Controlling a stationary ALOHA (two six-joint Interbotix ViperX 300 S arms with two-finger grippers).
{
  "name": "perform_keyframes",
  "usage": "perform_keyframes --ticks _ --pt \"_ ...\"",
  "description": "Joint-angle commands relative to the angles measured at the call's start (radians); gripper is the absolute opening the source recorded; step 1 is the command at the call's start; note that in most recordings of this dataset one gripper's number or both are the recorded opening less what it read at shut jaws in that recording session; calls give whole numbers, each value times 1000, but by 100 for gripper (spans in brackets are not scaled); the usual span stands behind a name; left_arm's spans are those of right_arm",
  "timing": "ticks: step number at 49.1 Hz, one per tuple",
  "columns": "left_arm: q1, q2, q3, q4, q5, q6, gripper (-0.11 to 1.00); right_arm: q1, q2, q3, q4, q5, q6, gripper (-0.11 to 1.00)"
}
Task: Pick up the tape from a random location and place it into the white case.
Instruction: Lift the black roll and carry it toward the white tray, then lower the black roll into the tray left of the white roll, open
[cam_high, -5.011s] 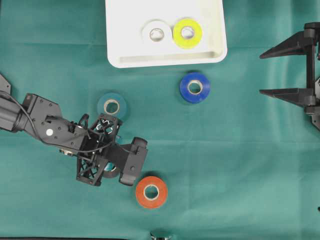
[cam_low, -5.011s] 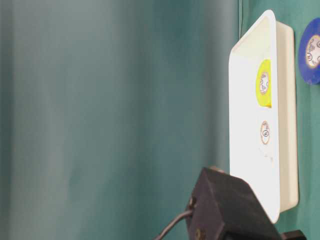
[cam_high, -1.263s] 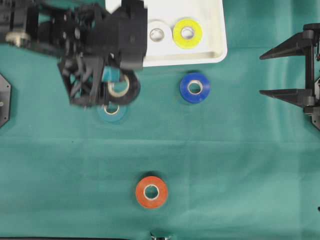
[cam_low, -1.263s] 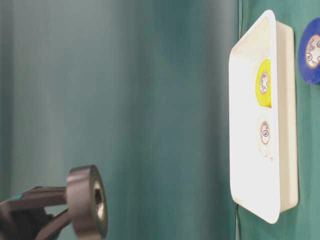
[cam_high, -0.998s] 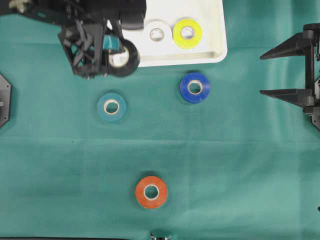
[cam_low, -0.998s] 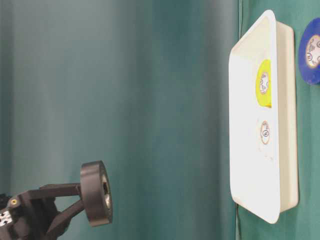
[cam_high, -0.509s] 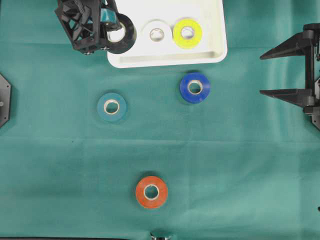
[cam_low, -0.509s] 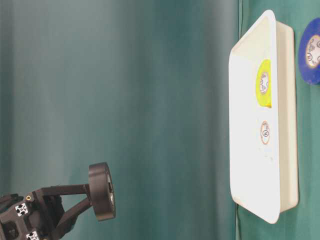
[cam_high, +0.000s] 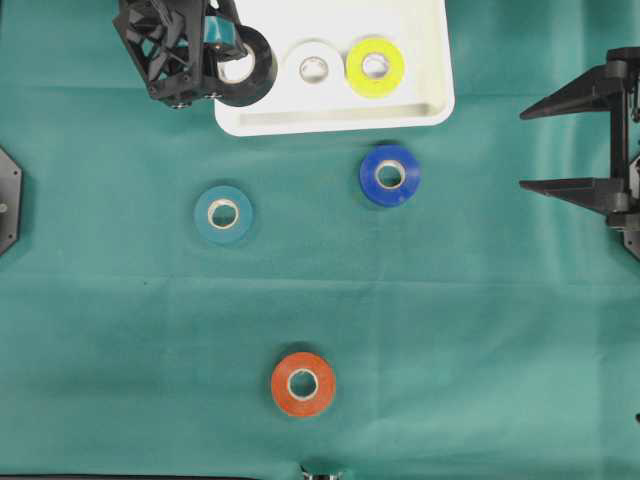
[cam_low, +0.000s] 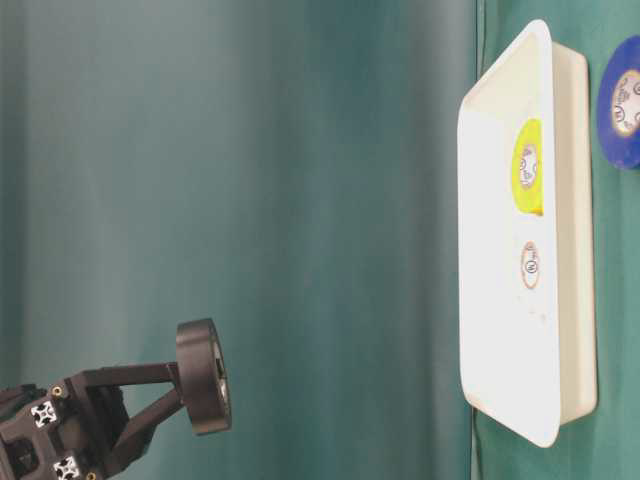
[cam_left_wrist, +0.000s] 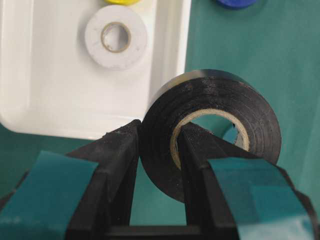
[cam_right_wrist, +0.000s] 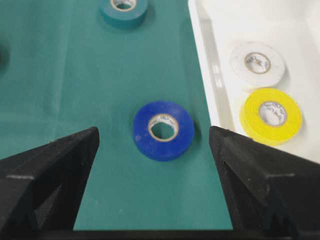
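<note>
Gripping a black tape roll (cam_high: 245, 66) through its wall, one finger inside the cardboard core and one outside, the left gripper (cam_high: 222, 62) hangs over the near left corner of the white case (cam_high: 330, 118), held up off the cloth as the table-level view shows. Much of that arm is cut off by the top edge of the overhead view, and only its latticed black frame is seen there. In the left wrist view the roll is held flat and blocks part of the case's rim and the cloth behind it; the fingers carry teal pads, cropped by the bottom edge. Inside the case lie a white tape roll (cam_high: 314, 67) and a yellow tape roll (cam_high: 375, 66), flat and side by side, nearly touching. The case's far edge runs out of the overhead view. On the green cloth (cam_high: 480, 330) lie three more rolls, well apart: a blue tape roll (cam_high: 390, 175) just near of the case, a teal tape roll (cam_high: 223, 213) to its left, hard to pick out against the cloth, and an orange-red tape roll (cam_high: 303, 383) nearest the front edge. The right gripper (cam_high: 575, 135) waits at the right edge, jaws spread wide with nothing between them, its body cropped.
</note>
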Motion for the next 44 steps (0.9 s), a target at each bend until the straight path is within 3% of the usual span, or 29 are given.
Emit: perform_keyframes --ticks 1,16,30,44 --pt "2 -11 -14 2 -6 -2 18 -2 3 -11 -3 -3 0 86" --pt "6 20 -23 2 -25 2 18 -2 5 -12 -3 -3 -2 86" --pt "15 95 -100 0 -38 64 18 -2 3 -11 -2 -3 0 86" --pt "20 112 -109 2 -35 64 18 -2 3 -12 -2 0 -2 86"
